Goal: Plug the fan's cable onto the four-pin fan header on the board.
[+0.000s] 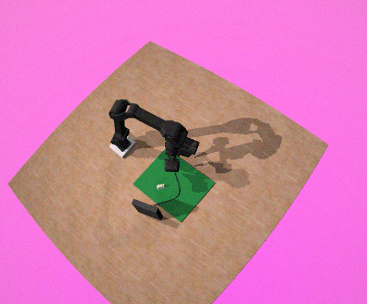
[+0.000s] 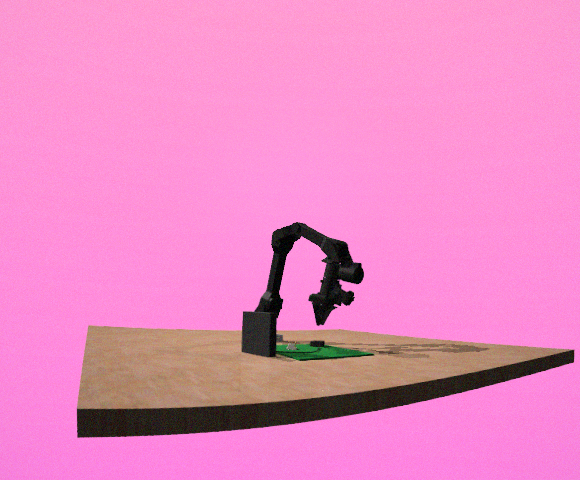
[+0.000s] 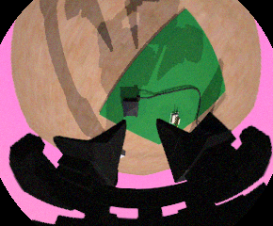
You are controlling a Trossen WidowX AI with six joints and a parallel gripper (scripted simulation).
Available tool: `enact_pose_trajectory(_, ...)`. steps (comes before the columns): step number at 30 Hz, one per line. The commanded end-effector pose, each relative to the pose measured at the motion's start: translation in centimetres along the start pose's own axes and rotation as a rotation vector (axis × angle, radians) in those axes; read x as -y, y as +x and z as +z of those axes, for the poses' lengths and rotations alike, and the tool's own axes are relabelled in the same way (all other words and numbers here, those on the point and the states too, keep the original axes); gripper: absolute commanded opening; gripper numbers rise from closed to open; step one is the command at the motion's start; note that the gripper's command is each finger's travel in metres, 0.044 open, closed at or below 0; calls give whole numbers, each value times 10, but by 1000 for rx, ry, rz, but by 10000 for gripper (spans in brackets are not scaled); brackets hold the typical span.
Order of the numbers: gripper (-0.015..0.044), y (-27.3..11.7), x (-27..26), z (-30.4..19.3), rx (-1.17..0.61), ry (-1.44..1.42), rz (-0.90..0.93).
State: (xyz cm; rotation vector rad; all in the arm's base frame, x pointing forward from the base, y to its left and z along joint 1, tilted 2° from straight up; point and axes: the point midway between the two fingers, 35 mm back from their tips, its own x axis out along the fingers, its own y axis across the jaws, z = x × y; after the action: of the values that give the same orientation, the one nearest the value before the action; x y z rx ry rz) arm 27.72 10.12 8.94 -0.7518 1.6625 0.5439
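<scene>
Where the top view looks down, the black arm (image 1: 149, 119) (image 2: 277, 268) reaches from its white base (image 1: 114, 147) (image 2: 279, 337) over the green board (image 1: 150, 180) (image 2: 342, 353) (image 3: 151, 110), with the gripper (image 1: 172, 163) (image 2: 321, 323) (image 3: 140, 122) hiding the plug (image 2: 316, 343) (image 3: 130, 107) and its own fingertips. The pale four-pin header (image 1: 160, 185) (image 2: 291, 346) (image 3: 175, 118) sits uncovered on the board — well apart from the cable (image 1: 179, 189) (image 2: 306, 352) (image 3: 188, 88), which curves round to the dark fan (image 1: 147, 209) (image 2: 258, 333) (image 3: 216, 126) standing upright at the board's edge on the wooden table (image 1: 79, 196) (image 2: 176, 382) (image 3: 33, 71). Seen from the exterior, the claw points downward above the plug, a gap separating its tips from the black block, which rests toward the board's far side and touches neither finger; how far apart the fingers stand cannot be told from this side. Through the wrist view, the two pointed fingers stand moderately parted, neither wide nor narrow, and hold nothing. The plug lies beyond their tips, toward the left of the frame — unconnected, its leads running off in a loop, while the header's pins show near the right-hand fingertip in the picture.
</scene>
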Motion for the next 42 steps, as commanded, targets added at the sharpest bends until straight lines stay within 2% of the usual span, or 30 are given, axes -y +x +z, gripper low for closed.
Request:
enact_pose_trajectory(1,210,24,-2,3,-19,5,13)
enact_pose_trajectory(31,210,65,-3,12,-19,5,13)
enact_pose_trajectory(42,210,66,-3,12,-19,5,13)
